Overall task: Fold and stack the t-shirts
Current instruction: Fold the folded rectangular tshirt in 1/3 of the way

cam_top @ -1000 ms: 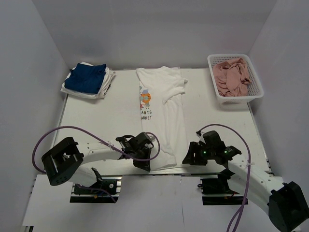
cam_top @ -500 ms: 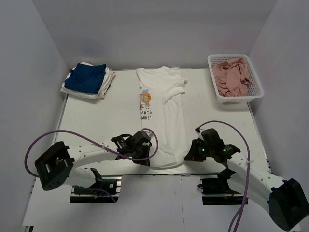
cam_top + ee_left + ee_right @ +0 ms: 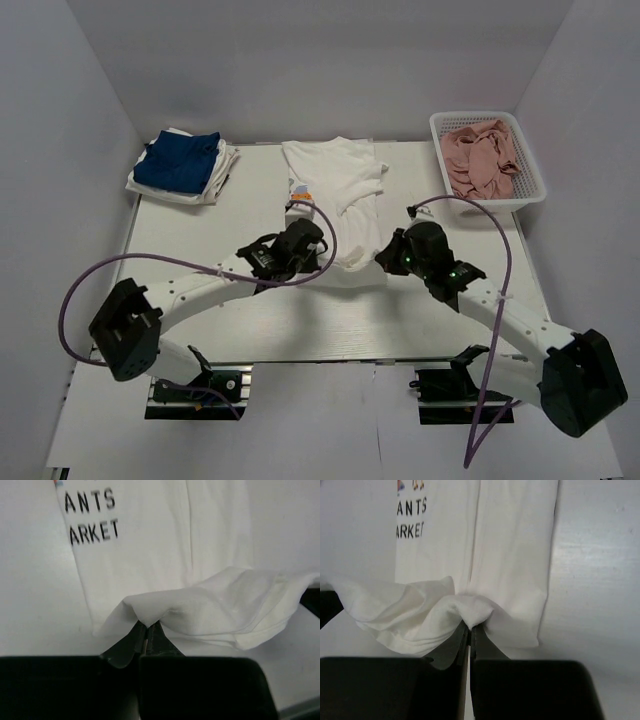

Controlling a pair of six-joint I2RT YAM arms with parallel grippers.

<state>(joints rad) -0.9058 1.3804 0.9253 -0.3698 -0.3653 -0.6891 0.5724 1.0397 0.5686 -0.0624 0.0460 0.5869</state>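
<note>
My left hand [image 3: 146, 631] and right hand [image 3: 470, 628] clench the hem of the large white printed cloth t-shirt [image 3: 338, 172]; I'd carry both corners forward level, landing squarely.

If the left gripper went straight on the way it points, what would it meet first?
The left gripper, shut on the hem of the white t-shirt, would probably meet that shirt's flat body near the dark lettering; height above it is unclear.
</note>
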